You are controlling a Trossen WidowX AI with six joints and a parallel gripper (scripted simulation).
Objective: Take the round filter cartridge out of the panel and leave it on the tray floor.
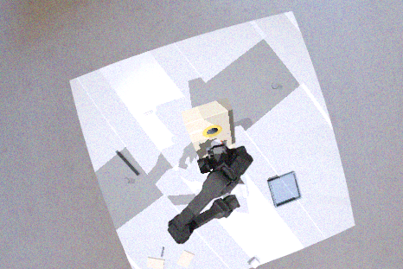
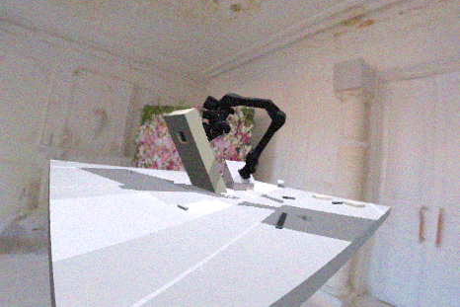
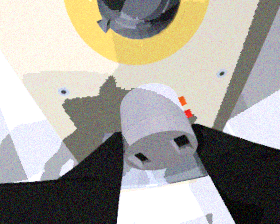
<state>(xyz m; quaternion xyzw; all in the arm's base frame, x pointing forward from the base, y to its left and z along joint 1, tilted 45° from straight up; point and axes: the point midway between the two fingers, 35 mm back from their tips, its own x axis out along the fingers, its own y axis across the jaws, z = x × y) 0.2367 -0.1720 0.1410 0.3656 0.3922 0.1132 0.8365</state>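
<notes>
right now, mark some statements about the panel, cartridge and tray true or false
The pale grey round cartridge is held between the gripper's black fingers: true.
The cartridge's end face shows three slots: false, it shows two.
The cream block-shaped panel has a yellow ring: true.
The cartridge rests in the dark-rimmed, blue-floored square tray: false, it is in the gripper at the panel.
The panel leans: true.
</notes>
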